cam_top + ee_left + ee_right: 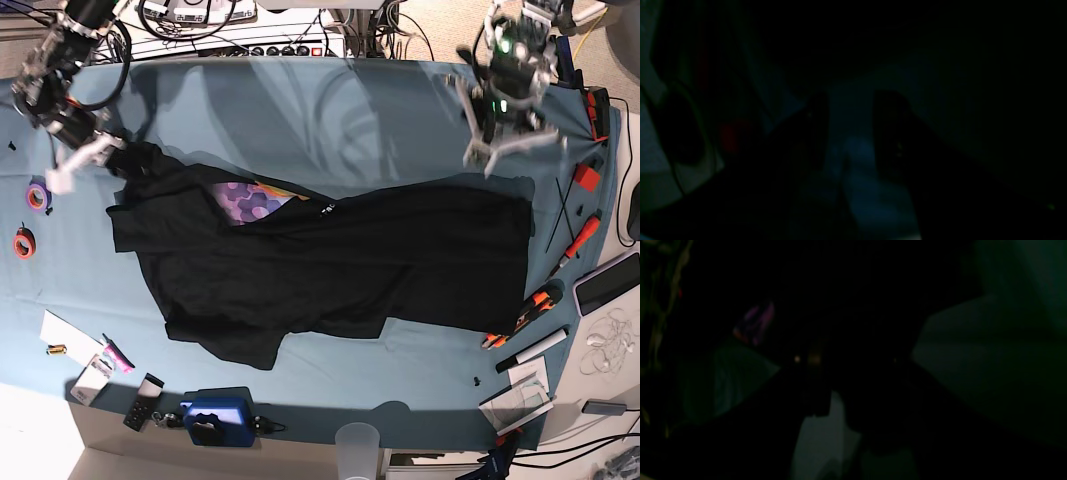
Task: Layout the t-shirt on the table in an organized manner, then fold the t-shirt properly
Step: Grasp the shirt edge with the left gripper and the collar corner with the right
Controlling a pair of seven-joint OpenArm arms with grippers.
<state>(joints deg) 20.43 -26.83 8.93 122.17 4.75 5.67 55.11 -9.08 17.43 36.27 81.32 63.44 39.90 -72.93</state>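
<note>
The black t-shirt lies spread and wrinkled across the teal-blue table, with its purple-orange print showing in a fold near the left. The print also shows in the dim right wrist view. My right gripper is at the shirt's upper left corner and is part open above the fabric, not yet gripping it. My left gripper is open and empty, just beyond the shirt's upper right edge. In the dark left wrist view, bare table shows between its fingers.
Tape rolls lie at the left edge. Orange-handled tools and markers lie at the right edge. A blue device and a plastic cup stand at the front edge. Cables and a power strip run along the back.
</note>
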